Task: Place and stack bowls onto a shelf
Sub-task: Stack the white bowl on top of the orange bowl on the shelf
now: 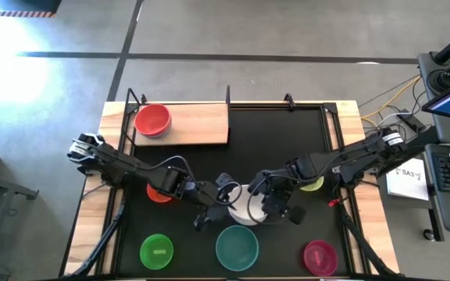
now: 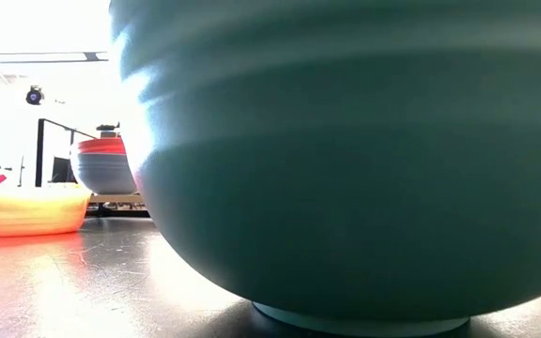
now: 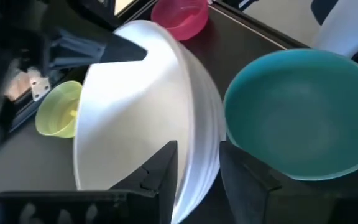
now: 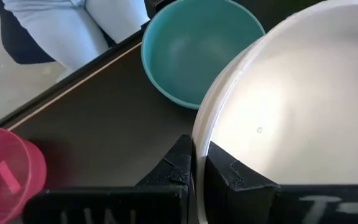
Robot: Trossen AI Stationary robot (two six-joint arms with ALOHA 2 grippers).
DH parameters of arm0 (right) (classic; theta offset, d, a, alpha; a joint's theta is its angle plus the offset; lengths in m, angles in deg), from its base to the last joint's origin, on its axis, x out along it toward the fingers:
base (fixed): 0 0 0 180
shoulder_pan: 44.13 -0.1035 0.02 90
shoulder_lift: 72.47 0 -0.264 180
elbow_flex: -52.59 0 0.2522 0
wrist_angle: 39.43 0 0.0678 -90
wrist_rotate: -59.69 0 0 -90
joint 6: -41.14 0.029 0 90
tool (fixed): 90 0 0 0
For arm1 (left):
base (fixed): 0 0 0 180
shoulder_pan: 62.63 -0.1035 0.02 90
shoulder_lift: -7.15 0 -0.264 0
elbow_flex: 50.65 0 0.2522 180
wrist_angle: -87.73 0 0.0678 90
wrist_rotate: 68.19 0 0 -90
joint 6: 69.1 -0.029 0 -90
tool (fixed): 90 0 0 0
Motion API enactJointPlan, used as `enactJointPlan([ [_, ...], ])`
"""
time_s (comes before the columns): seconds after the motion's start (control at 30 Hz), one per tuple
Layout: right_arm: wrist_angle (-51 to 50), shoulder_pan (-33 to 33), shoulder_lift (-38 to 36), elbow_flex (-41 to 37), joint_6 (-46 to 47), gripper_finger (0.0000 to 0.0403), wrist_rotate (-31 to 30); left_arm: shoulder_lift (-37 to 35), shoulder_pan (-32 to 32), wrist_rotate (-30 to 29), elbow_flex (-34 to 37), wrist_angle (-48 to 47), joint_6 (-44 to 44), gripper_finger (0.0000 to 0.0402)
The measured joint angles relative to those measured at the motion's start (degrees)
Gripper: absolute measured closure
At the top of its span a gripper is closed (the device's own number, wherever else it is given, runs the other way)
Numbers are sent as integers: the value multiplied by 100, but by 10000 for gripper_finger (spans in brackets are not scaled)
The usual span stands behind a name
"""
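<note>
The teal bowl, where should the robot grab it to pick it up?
Probably by the rim. The teal bowl sits upright with its open side up, so one finger can go inside and one outside its thin wall. Coming from above on the near side looks safest, since the white bowl and both grippers crowd its far side.

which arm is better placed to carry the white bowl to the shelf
Probably the left. Only the right gripper pinches the white bowl's rim; the left gripper is open around it. The shelf lies on the left arm's side, nearer its reach.
</note>
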Motion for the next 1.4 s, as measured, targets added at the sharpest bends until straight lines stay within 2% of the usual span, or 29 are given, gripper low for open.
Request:
enactJointPlan([
  [0.27,36,66,0,-4,-413,394,4,167,-9,242,0,282,-93,307],
  [0.4,91,63,2,-4,-287,394,18,167,-9,330,0,308,-221,333],
  [0.6,238,63,22,-4,-167,393,-13,198,-116,798,7,267,-210,386],
  [0.7,264,66,22,-4,15,387,-26,289,-177,1024,11,276,-214,396],
  [0.83,249,90,20,76,430,356,-55,374,-241,1169,11,341,-216,398],
  [1.1,184,97,-2,278,1113,261,-146,414,-363,1135,-13,605,-216,401],
  [1.3,-387,105,-48,565,1363,206,-759,414,-435,1223,-13,507,-101,401],
  [1.4,-681,134,-48,724,1406,191,-843,414,-469,1226,-13,475,24,401],
])
